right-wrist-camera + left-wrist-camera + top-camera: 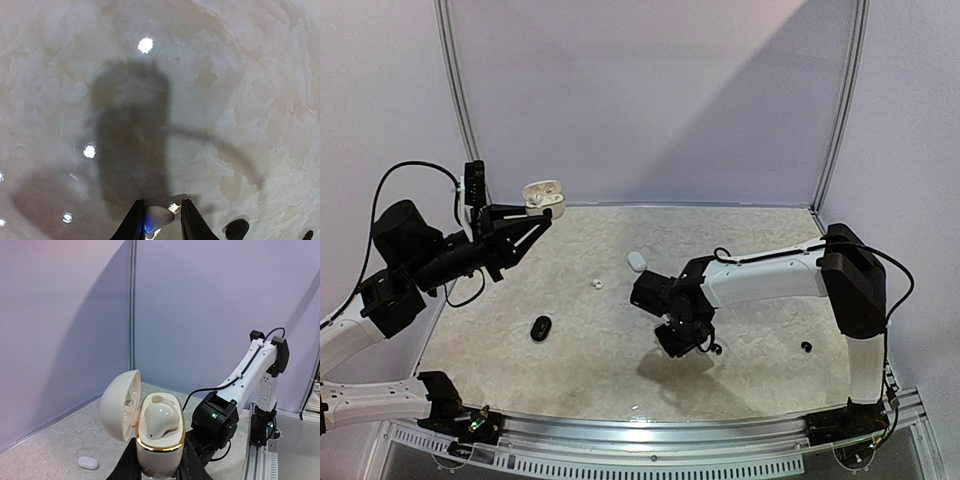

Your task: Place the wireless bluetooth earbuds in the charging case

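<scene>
My left gripper (544,212) is raised at the back left, shut on the base of a white charging case (542,196) with a gold rim. In the left wrist view the case (159,450) stands upright with its lid open, and one white earbud (160,422) sits in it. My right gripper (680,342) points down over the middle of the table. Its fingers (134,222) are part open around a small white earbud (160,217) with a blue glow. A loose white earbud (597,284) lies on the table left of the right arm.
A shut white case (637,261) lies behind the right gripper and a black case (541,328) at the front left. One black earbud (236,229) lies just right of the right gripper, another (806,346) further right. The walls of the enclosure stand close behind.
</scene>
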Tool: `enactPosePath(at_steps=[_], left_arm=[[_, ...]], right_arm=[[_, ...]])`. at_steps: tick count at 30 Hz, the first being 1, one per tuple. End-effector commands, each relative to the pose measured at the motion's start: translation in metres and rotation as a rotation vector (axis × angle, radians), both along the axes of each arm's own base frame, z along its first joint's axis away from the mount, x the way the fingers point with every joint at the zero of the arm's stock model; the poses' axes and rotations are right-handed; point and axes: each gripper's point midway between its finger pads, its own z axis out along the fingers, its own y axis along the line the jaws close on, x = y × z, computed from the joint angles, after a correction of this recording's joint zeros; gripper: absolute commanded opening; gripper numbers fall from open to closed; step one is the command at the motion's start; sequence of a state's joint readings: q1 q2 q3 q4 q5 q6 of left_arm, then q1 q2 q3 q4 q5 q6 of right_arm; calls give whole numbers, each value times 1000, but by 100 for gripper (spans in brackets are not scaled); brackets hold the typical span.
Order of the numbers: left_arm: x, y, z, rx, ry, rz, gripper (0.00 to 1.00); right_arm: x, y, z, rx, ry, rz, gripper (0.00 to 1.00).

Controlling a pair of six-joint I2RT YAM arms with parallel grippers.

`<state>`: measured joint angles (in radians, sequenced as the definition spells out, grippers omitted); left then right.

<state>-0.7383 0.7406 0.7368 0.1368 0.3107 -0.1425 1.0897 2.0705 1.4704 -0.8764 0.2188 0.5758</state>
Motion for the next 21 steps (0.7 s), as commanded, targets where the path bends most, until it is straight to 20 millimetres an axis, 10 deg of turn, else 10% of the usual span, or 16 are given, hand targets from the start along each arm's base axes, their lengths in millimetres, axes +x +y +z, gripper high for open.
enactPosePath(at_steps=[1, 21], left_arm=[[0, 2, -2, 0, -6, -1, 0], [-1, 3, -1, -4, -8, -1, 0]], right_arm=[[0, 2, -4, 57, 41, -37, 24], [3, 16, 27, 166, 12, -13, 9]])
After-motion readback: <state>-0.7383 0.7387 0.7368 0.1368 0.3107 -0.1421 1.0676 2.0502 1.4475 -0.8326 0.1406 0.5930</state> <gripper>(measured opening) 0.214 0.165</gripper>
